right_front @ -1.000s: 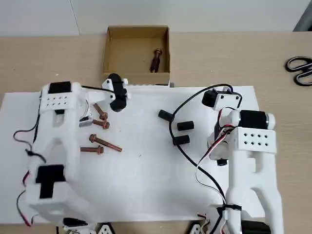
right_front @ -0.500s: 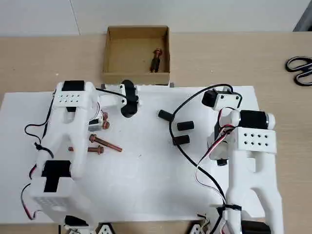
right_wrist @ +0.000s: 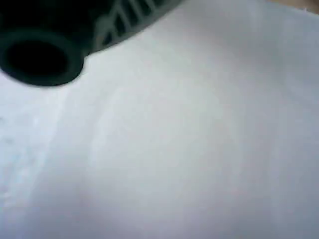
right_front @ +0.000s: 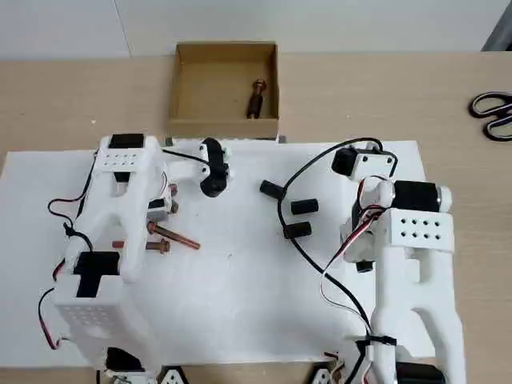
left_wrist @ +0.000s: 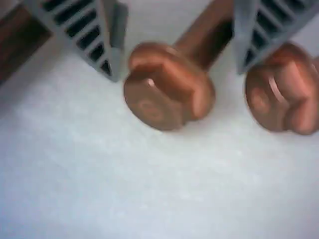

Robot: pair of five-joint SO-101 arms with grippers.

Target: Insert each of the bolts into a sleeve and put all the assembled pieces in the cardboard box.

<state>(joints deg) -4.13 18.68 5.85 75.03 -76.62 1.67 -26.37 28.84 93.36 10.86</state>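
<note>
One bolt (left_wrist: 169, 92) being straddled by left gripper (left_wrist: 178, 64), fingers (left_wrist: 99, 45) spread.
Neighbouring bolt (left_wrist: 281, 94), just beside, is risking being caught when fingers are being closed.

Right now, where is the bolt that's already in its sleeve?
In the high view, the sleeved bolt lies inside the cardboard box, near its right wall, beyond the far edge of the white mat.

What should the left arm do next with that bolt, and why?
Probably shut the left gripper: its jaws stand open on either side of a bolt, which lies on the white sheet and is not yet gripped. A second bolt lies close beside it, so closing gently seems wise.
</note>
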